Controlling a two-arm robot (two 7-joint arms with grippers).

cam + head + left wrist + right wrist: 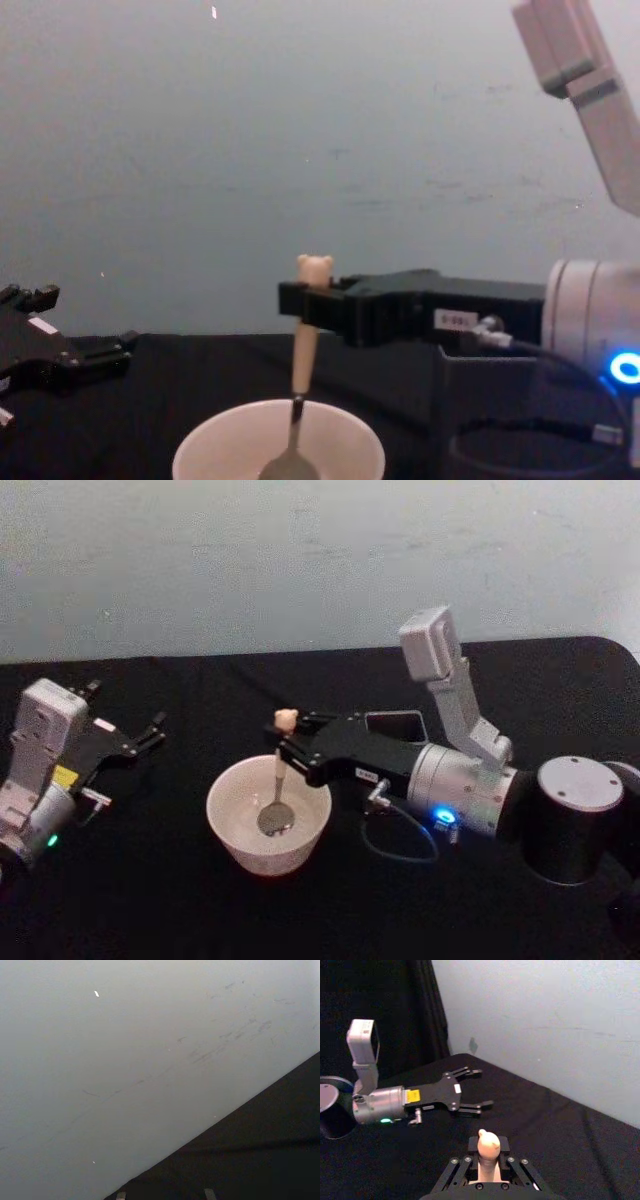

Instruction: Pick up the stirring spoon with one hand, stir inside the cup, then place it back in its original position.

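The cream-white cup [245, 852] stands on the black table in front of me. The stirring spoon [277, 770] stands nearly upright in it, its shiny bowl low inside the cup and its bear head on top. My right gripper [289, 752] reaches in from the right and is shut on the spoon's beige handle just below the bear head. In the chest view the spoon [303, 360] rises out of the cup [215, 452] through the right gripper [305, 303]. The dark grey holder [398, 726] sits behind the right forearm. My left gripper [152, 735] rests open at the far left, away from the cup.
A pale wall runs along the table's back edge. A thin cable [395, 845] loops beside the right wrist near the cup. In the right wrist view the left gripper [472, 1091] lies open over bare black cloth.
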